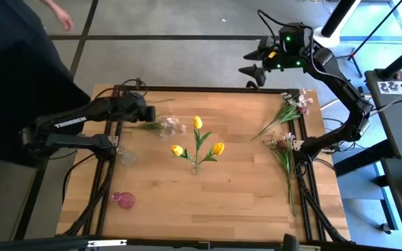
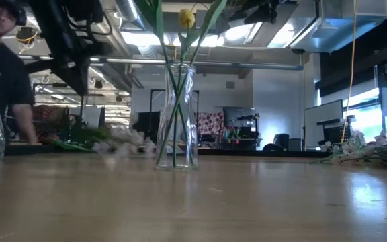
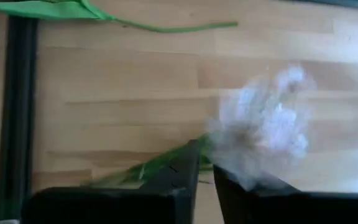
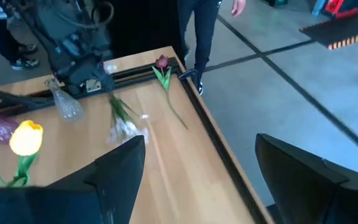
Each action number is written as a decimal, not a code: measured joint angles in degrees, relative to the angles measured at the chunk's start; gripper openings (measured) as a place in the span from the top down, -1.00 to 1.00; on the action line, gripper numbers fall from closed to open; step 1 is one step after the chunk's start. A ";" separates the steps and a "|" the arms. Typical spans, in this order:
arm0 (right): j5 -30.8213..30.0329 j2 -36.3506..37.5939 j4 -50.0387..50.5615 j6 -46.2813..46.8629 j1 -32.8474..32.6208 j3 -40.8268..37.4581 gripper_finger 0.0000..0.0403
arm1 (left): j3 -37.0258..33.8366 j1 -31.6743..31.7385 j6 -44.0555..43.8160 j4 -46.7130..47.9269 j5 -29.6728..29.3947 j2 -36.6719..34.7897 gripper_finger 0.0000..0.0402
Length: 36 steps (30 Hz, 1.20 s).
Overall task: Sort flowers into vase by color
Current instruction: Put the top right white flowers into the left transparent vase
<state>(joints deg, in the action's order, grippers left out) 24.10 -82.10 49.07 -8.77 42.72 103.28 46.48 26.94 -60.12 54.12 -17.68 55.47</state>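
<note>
The left gripper (image 1: 152,111), at about ten o'clock on the table (image 1: 243,188), is above a loose white spray (image 1: 172,126); its blossoms blur in the wrist view. Three tulips (image 1: 197,123) stand in the centre vase (image 2: 177,114). More sprays (image 1: 285,143) lie at three o'clock. The right gripper (image 1: 253,70) hangs spread beyond the far edge, at one o'clock.

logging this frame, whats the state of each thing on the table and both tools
left tool: nearly shut, empty, above the white-pink spray
white-pink spray: lying loose on the table
right tool: open, raised past the table's far edge
yellow tulips: upright in the clear vase
small clear vase: empty
pink vase: empty
red bloom: lying flat
right-side flowers: lying unsorted
</note>
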 joint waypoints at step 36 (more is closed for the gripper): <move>-8.66 -0.16 8.56 8.96 -12.85 0.00 -0.51 | 0.01 -1.67 60.20 -15.37 10.94 34.43 0.91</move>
<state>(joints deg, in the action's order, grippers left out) 15.44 -82.26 57.63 0.19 29.87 103.28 46.49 25.27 0.08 38.75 -6.74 89.90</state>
